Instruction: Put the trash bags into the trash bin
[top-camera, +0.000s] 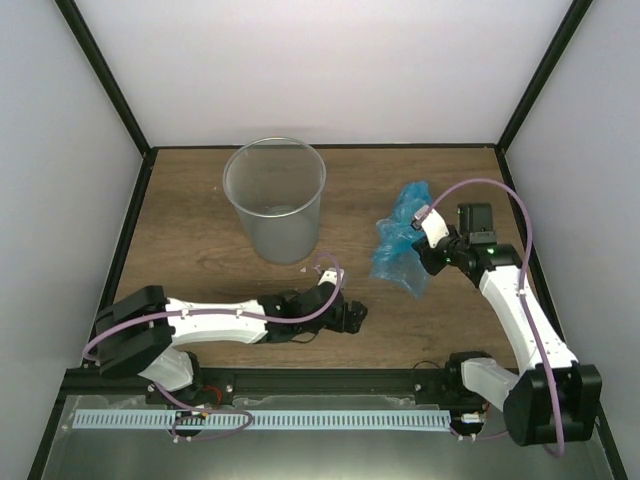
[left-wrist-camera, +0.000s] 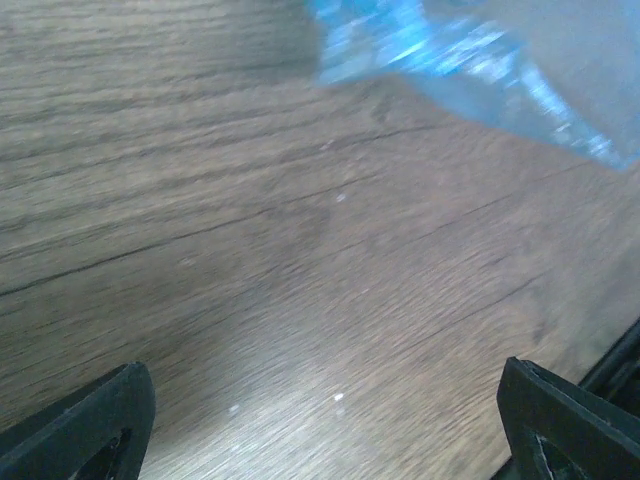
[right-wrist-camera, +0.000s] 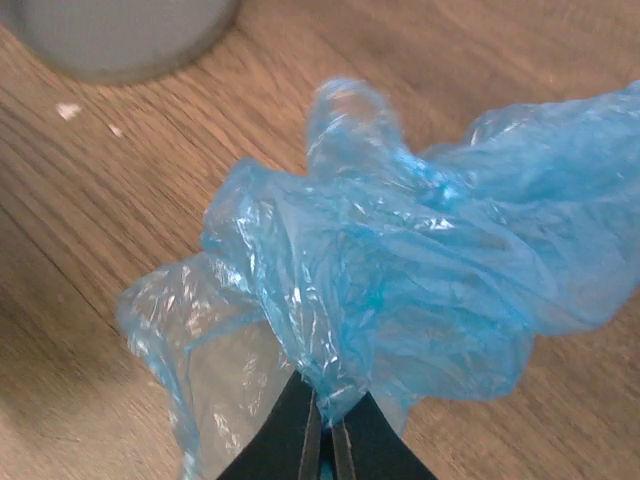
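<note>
The trash bag (top-camera: 400, 240) is a crumpled light-blue film, held up off the table at the right; it fills the right wrist view (right-wrist-camera: 400, 270) and shows at the top of the left wrist view (left-wrist-camera: 480, 60). My right gripper (top-camera: 425, 245) is shut on a pinch of it (right-wrist-camera: 327, 420). The trash bin (top-camera: 274, 198), a translucent grey bucket, stands upright at the back centre-left, with its base in the right wrist view (right-wrist-camera: 120, 35). My left gripper (top-camera: 352, 315) is open and empty, low over bare wood (left-wrist-camera: 320, 440), in front of the bin.
The wooden table (top-camera: 200, 260) is fenced by black frame posts and white walls. A few small white specks (top-camera: 305, 268) lie near the bin's base. A rail (top-camera: 300, 382) runs along the near edge.
</note>
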